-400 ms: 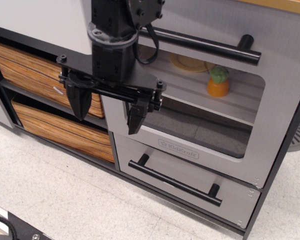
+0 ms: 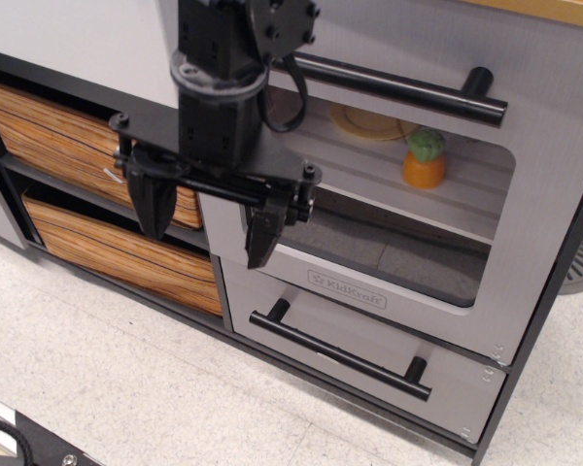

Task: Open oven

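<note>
The oven [image 2: 554, 194] is a silver-grey door with a clear window, a long black bar handle [image 2: 398, 89] along its top and a "KidKraft" logo [image 2: 347, 289] near its bottom edge. The door looks closed. Inside, a pale rack [image 2: 369, 170] carries a yellow plate [image 2: 369, 122] and an orange toy with a green top [image 2: 425, 158]. My black gripper [image 2: 206, 223] hangs open and empty in front of the oven's left edge, fingers pointing down. It is below and to the left of the handle and touches nothing.
A smaller grey drawer with a black bar handle [image 2: 340, 353] sits under the oven. Two wood-grain drawers [image 2: 107, 252] are stacked to the left in a black frame. A pale speckled floor [image 2: 126, 388] lies below.
The gripper has shifted very slightly left and down; nothing else has moved.
</note>
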You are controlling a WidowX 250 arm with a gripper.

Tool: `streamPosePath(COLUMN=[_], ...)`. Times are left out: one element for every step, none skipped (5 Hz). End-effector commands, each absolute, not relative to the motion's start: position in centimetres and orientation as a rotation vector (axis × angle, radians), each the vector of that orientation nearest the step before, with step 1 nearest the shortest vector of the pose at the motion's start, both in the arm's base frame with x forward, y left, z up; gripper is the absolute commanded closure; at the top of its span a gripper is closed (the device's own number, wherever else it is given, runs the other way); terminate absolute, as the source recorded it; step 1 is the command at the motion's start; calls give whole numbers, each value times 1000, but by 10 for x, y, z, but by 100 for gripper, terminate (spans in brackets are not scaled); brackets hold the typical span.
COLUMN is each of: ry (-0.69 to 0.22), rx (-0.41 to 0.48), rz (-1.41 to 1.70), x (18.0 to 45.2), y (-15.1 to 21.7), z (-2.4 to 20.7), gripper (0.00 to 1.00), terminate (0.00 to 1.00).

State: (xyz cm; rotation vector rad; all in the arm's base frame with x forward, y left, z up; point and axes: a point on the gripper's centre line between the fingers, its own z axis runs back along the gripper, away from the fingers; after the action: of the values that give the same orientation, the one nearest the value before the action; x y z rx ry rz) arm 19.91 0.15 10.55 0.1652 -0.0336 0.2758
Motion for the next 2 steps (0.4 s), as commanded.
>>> streamPosePath(ry=[-114, -192], rx=[39, 0], rz=[605, 815], x=[252, 278], y=[6, 21], z=[147, 174], gripper=[0, 0], terminate=[0, 0])
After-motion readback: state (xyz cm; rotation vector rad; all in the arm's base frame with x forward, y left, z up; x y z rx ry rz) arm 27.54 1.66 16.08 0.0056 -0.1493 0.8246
